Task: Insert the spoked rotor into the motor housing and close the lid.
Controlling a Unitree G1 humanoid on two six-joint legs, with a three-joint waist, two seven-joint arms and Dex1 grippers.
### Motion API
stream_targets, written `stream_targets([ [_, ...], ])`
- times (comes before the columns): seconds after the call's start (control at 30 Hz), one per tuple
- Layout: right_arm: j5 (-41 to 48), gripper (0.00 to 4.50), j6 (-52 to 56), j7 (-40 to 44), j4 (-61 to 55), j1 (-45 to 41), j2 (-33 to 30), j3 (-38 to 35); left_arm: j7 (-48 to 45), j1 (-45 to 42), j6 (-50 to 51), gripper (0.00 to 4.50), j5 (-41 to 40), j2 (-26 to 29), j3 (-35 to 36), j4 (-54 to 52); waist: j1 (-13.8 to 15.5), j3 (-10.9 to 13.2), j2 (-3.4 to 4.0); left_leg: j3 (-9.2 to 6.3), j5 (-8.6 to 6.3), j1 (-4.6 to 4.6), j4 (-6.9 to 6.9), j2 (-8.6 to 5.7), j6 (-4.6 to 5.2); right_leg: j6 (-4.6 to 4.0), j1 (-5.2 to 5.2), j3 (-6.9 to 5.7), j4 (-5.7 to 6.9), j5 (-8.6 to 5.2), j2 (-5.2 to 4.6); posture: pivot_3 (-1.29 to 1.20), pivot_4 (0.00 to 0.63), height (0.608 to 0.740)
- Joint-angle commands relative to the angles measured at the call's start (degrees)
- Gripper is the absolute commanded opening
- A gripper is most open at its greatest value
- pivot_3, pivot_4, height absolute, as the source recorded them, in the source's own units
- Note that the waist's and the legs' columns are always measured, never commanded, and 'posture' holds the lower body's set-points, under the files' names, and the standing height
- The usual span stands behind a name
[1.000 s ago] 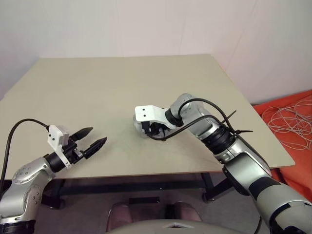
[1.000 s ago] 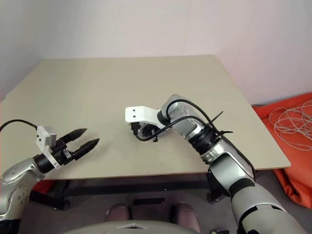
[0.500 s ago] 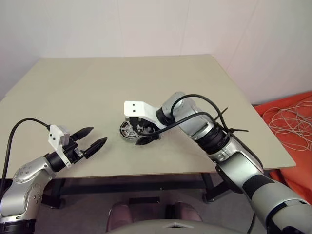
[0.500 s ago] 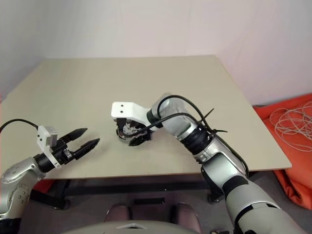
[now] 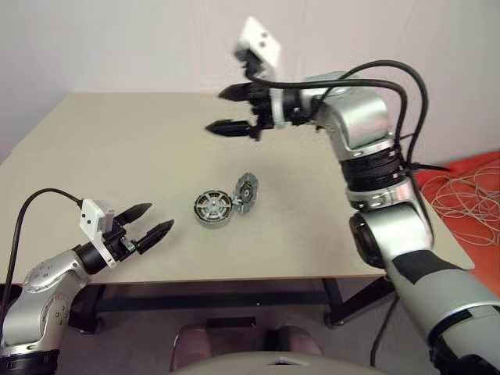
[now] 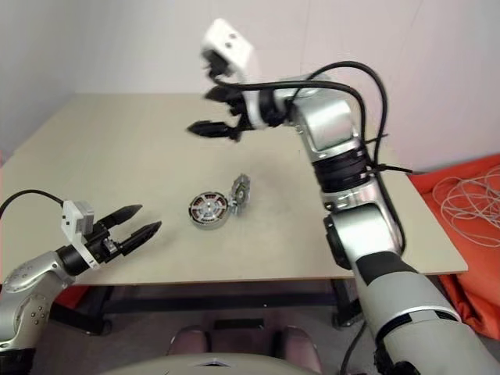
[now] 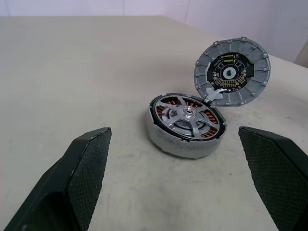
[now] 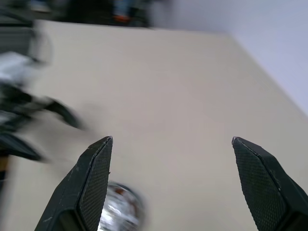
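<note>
Spoked rotor (image 7: pixel 185 115) sits in motor housing (image 7: pixel 187 144); lid (image 7: pixel 232 72) upright at its 2 o'clock, unclosed; right end effector (image 5: pixel 234 111) and left end effector (image 5: pixel 148 227) wide open, empty

The housing (image 5: pixel 212 209) is seen on the table (image 5: pixel 117 156), with the lid (image 5: pixel 246 191) tilted up against its right side. The right gripper (image 5: pixel 230 110) is held open, high above; the left gripper (image 5: pixel 152 220) is held open near the table's front edge.

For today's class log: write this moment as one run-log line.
spoked rotor: in motor housing | lid: tilted up, open | right pincer: open, raised | left pincer: open
</note>
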Motion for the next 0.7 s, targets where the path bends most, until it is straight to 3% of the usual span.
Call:
stream_targets([
  [0.03,-2.60,4.10,-8.47,-0.26,4.04,6.37,-5.84,0.69,-0.16,0.25,-0.64,4.50,-0.71,0.86,1.43,-1.40,0.08,-0.01,-0.02,0.01,-0.03,0.01,0.01,-0.04,0.04,0.00,0.03,0.01,-0.02,0.01,-0.02,0.00,0.000,0.740],
  [0.13,-6.92,3.22,-14.54,4.70,3.36,14.15,-12.43,7.04,0.33,0.53,-0.13,4.50,-0.23,1.52,1.63,-1.20,0.15,0.09,0.19,0.01,-0.03,-0.30,-0.03,-0.06,0.06,-0.13,-0.09,0.01,-0.02,0.09,-0.02,0.00,0.000,0.740],
  [0.23,-7.41,2.12,-16.12,8.05,0.23,20.26,-14.71,10.37,0.82,0.64,0.05,4.50,-0.10,1.97,1.98,-0.89,-0.38,0.18,0.42,0.02,-0.03,-0.56,-0.05,-0.02,0.07,-0.32,-0.39,0.00,0.01,0.19,0.04,0.00,0.000,0.740],
  [0.43,-5.77,0.03,-14.23,8.54,-5.84,22.66,-9.41,13.17,1.02,-0.01,-0.23,4.50,0.14,2.53,1.95,-0.18,-0.80,0.24,0.52,0.03,-0.01,-0.60,0.04,0.06,0.05,0.01,-0.51,0.00,0.09,0.00,0.11,0.00,0.000,0.740],
  [0.7,-6.35,0.03,-15.37,4.83,-1.81,16.92,-0.47,13.68,1.57,-0.82,-0.64,4.50,0.68,2.06,1.30,0.04,-0.36,0.23,0.46,-0.01,-0.02,-0.68,0.42,0.05,0.08,0.02,-0.39,0.00,0.15,0.00,0.05,0.00,0.000,0.740],
])
